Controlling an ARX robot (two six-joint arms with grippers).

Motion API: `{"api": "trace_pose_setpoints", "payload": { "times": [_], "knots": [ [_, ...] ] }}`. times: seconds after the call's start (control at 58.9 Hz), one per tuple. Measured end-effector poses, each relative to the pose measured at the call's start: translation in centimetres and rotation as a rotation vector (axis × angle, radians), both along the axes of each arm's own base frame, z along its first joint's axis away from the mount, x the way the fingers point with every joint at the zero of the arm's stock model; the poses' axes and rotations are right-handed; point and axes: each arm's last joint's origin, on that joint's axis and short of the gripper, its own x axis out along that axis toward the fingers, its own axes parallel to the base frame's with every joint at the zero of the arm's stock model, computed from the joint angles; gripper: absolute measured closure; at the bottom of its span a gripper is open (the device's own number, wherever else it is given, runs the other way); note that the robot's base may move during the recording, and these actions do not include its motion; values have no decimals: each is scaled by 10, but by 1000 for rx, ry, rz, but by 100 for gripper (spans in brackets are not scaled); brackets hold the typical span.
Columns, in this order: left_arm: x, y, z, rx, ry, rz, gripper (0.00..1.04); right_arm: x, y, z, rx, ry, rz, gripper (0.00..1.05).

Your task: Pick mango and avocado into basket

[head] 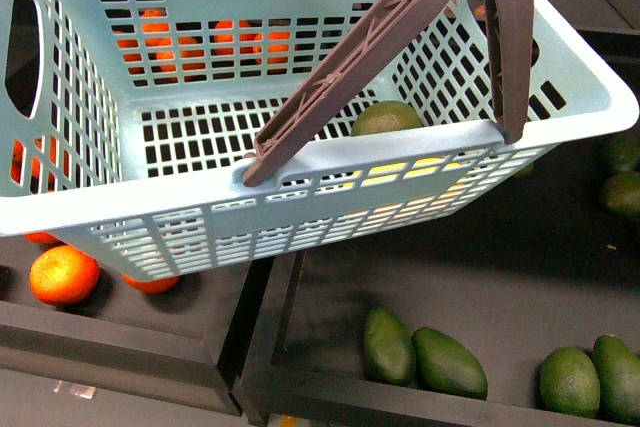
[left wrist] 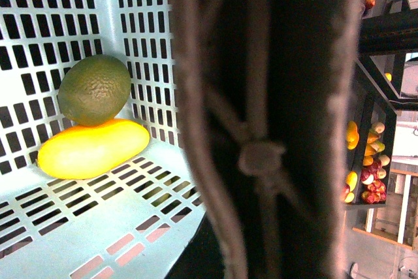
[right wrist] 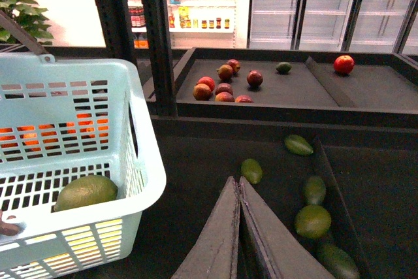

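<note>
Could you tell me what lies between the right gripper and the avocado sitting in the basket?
In the right wrist view, the basket's slotted wall stands between the shut right gripper and the avocado; otherwise only dark shelf.

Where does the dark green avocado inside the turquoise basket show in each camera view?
Front view: avocado behind the basket's near rim, beside the brown handle.
Left wrist view: avocado resting beside the yellow mango.
Right wrist view: avocado behind slotted wall.
Shared landmark: turquoise basket.
</note>
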Motion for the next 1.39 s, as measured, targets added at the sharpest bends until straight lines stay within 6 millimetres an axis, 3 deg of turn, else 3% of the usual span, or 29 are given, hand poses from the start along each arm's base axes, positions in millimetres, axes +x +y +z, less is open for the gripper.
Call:
{"api": "trace_pose_setpoints", "payload": {
  "times": [1.019, 1.393],
  "knots": [
    [0, 0, 0, 0, 0, -1, 100, -28, 0, -2, 0, 1, 1, 102],
    [0, 0, 0, -1, 0, 0, 100, -28, 0, -2, -2, 0, 1, 43]
  ]
}}
